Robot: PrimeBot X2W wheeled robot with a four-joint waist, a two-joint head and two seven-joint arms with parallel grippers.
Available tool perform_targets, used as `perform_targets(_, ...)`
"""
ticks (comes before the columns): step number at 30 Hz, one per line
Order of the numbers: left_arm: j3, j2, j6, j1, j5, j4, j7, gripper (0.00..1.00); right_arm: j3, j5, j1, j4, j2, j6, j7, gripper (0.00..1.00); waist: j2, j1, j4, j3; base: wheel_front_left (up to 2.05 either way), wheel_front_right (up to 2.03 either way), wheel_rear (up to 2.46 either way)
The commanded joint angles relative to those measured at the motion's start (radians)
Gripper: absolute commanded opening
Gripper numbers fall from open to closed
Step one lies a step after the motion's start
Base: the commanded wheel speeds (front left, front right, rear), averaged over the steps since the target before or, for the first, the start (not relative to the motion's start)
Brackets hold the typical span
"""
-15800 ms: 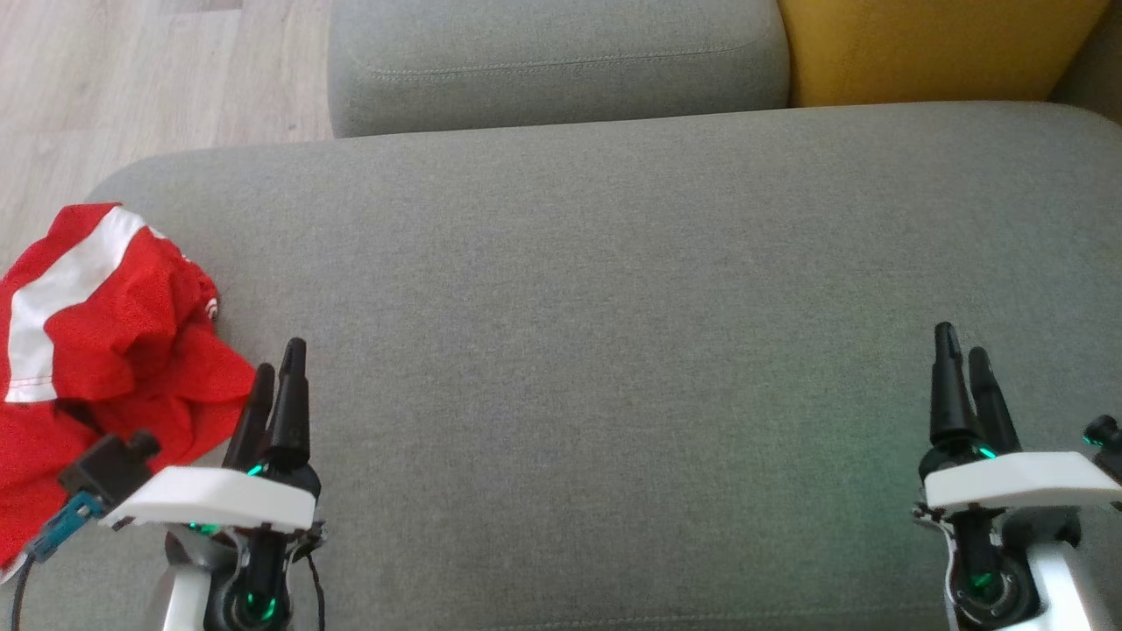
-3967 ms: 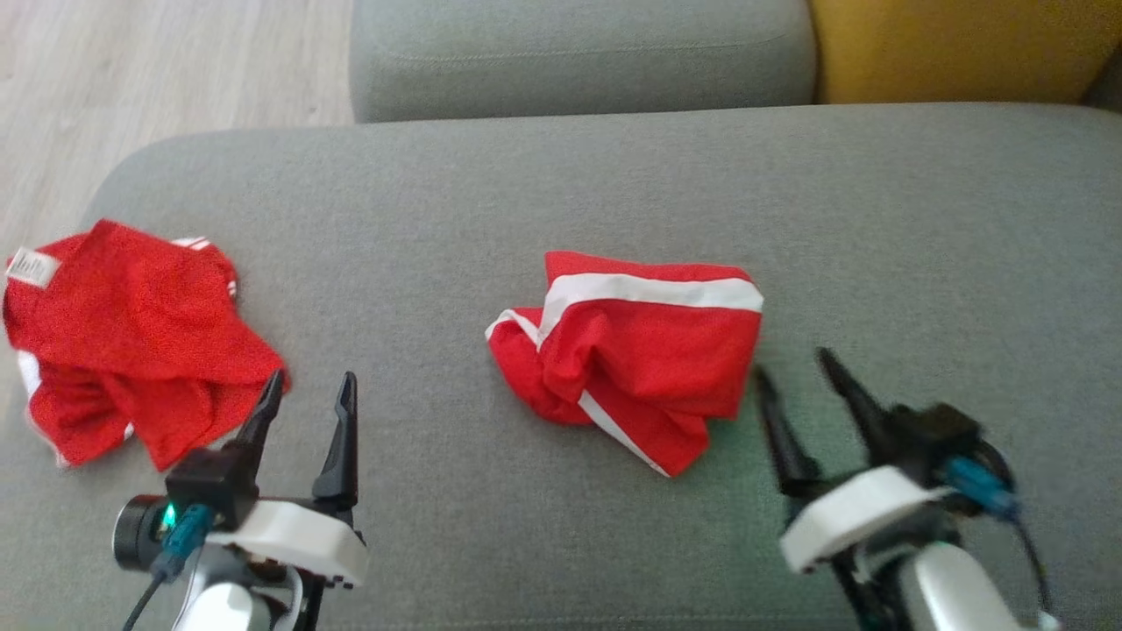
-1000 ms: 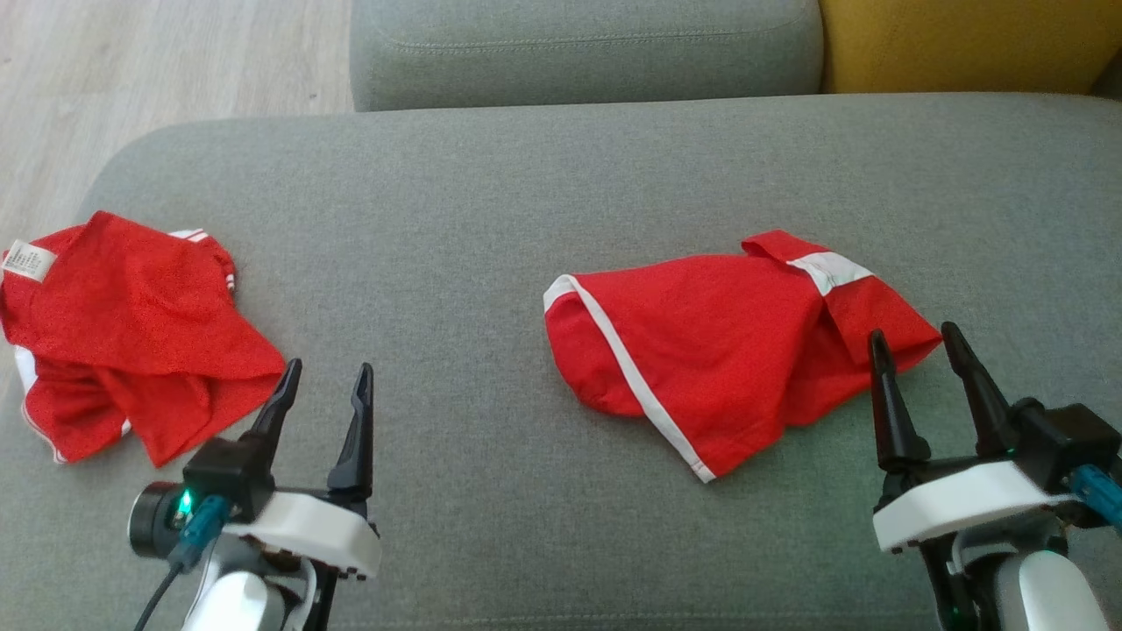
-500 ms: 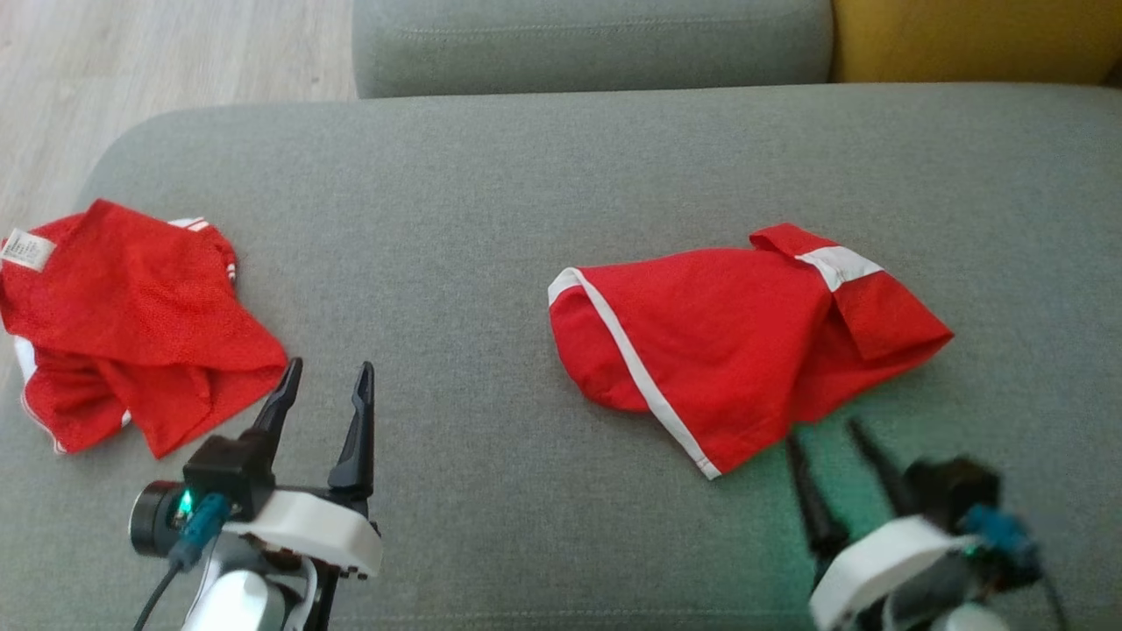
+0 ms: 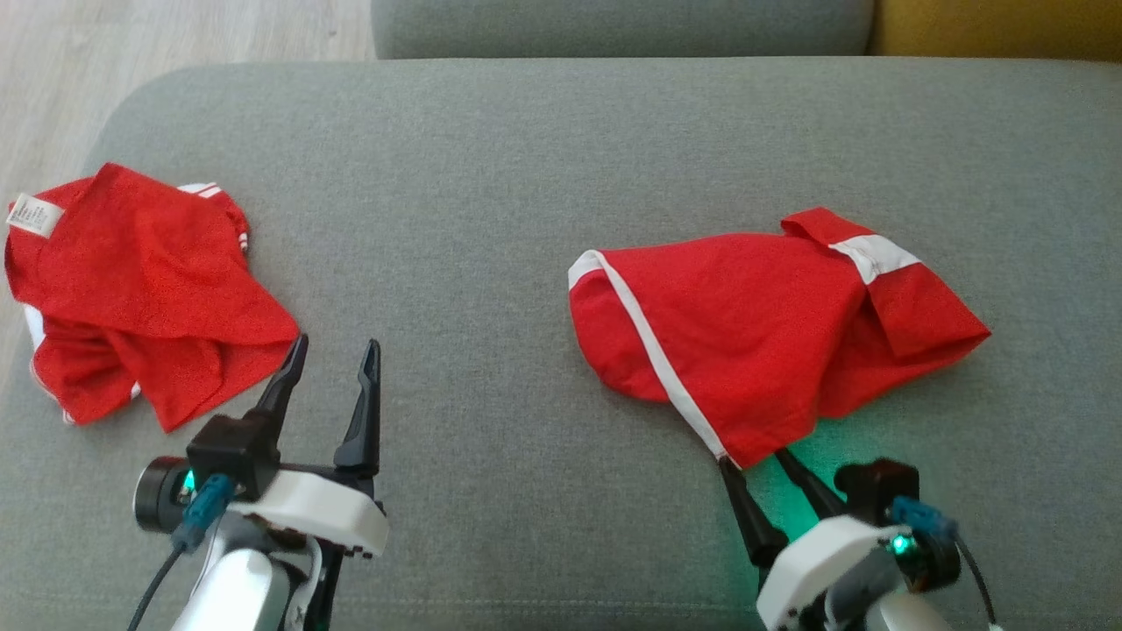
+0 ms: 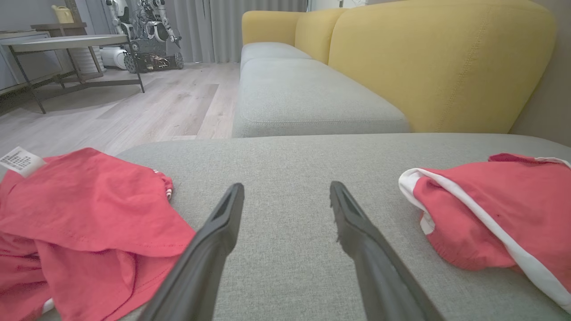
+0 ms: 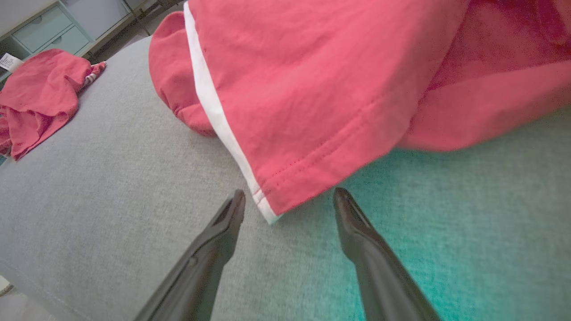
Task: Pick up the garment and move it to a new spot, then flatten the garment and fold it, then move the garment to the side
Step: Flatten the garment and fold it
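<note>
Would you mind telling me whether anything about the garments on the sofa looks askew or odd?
Nothing looks damaged, but neither garment lies flat. The striped garment right of centre has its right end flapped back over itself; the other garment lies crumpled near the left end of the seat cushion, care label showing.

The head camera looks steeply down on the grey fabric sofa seat (image 5: 491, 175), taking in nearly its whole width, with pale wood floor (image 5: 53, 53) at the view's upper left. The left wrist camera sits low, almost at cushion height, facing level along the left arm's two long dark fingers (image 6: 214, 240) toward the mustard-yellow sofa back (image 6: 437, 62) and the room beyond. The right wrist camera tilts down, very close to the spread red garment with a white stripe (image 7: 312, 80), whose hem corner lies between the right arm's fingers (image 7: 227, 227). All three views share that garment and the crumpled red garment with a white label (image 5: 131, 289) at the seat's left end.
</note>
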Motion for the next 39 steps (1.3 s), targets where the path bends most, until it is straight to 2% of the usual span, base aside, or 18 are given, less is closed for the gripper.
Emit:
perform_targets(1,0.033,0.014,-0.005,-0.053,-0.007,-0.028,-0.013,1.00,0.032,0.011,-0.049,-0.008,-0.004,-0.001,-0.023,1.00,0.0000,0.0000,0.004,0.005,0.00,0.00,0.00)
perform_targets(2,0.033,0.014,-0.005,-0.055,-0.008,-0.027,-0.014,1.00,0.034,0.015,-0.058,0.002,-0.004,-0.001,-0.029,0.43,0.0000,0.0000,0.005,0.007,0.00,0.00,0.00)
perform_targets(3,0.034,0.014,-0.004,-0.056,-0.008,-0.027,-0.016,1.00,0.037,0.017,-0.066,0.007,-0.004,-0.001,-0.037,0.00,0.0000,0.0000,0.005,0.009,0.00,0.00,0.00)
perform_targets(10,0.042,0.014,0.003,-0.056,-0.011,-0.026,-0.022,1.00,0.003,-0.013,-0.080,-0.049,-0.004,-0.001,-0.072,0.00,0.0000,0.0000,-0.006,0.017,0.00,0.00,0.00)
perform_targets(19,0.047,0.013,0.007,-0.057,-0.015,-0.025,-0.029,1.00,-0.132,-0.060,-0.059,-0.312,-0.041,-0.001,-0.013,0.00,0.0000,0.0000,-0.043,0.020,0.00,0.00,0.00)
perform_targets(24,0.044,0.011,0.005,-0.068,-0.014,-0.024,-0.031,1.00,-0.237,-0.072,-0.048,-0.391,-0.049,-0.001,0.031,0.00,0.0000,0.0000,-0.047,0.028,0.00,0.00,0.00)
perform_targets(30,0.040,0.007,-0.001,-0.090,-0.013,-0.024,-0.033,1.00,-0.309,-0.065,-0.094,-0.380,-0.070,-0.001,0.060,0.00,0.0000,0.0000,-0.041,0.056,0.00,0.00,0.00)
perform_targets(39,0.032,-0.013,-0.013,-0.138,-0.009,-0.023,-0.036,1.00,-0.420,-0.070,-0.229,-0.234,-0.156,-0.001,0.064,0.00,0.0000,0.0000,0.001,0.132,0.00,0.00,0.00)
